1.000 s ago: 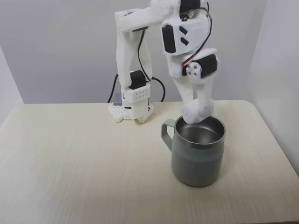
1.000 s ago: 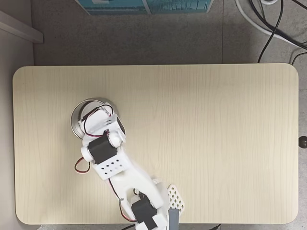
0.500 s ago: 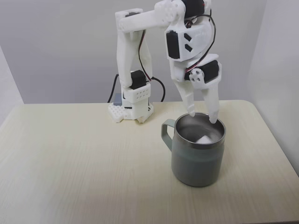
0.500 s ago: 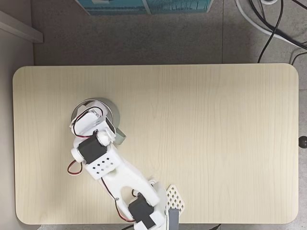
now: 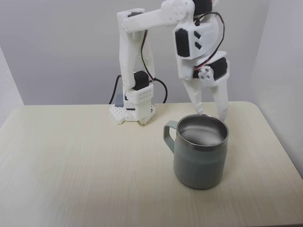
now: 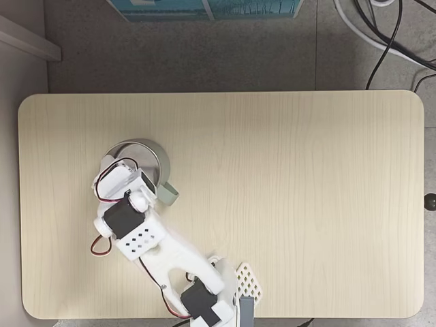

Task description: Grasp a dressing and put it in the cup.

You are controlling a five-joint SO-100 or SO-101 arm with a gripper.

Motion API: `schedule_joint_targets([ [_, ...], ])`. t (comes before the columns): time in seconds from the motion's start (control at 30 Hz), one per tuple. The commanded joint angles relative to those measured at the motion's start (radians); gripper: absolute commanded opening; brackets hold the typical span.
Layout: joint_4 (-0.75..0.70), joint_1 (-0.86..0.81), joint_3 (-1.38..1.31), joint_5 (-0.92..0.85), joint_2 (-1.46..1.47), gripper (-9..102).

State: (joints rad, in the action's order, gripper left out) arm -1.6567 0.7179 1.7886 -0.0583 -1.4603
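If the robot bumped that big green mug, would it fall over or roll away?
Probably neither. The cup stands upright on the table and looks wide for its height, so a light bump would likely just slide it. Its shiny steel inside hints at metal, so it is likely stiff and fairly heavy. If it did tip, the handle would probably stop it rolling.

A pale rounded-corner wooden table (image 6: pixel 286 204) stands on a grey floor (image 6: pixel 204 54) against plain grey-white walls (image 5: pixel 57 47); black and white cables (image 6: pixel 381 34) trail beside a teal box (image 6: pixel 204 8).
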Motion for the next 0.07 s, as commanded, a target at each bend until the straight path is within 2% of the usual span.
schedule_joint_targets([
  [0.0, 0.009, -0.021, 0.023, -0.015, 0.028, 19],
  [0.03, 0.009, -0.025, 0.023, -0.018, 0.028, 19],
])
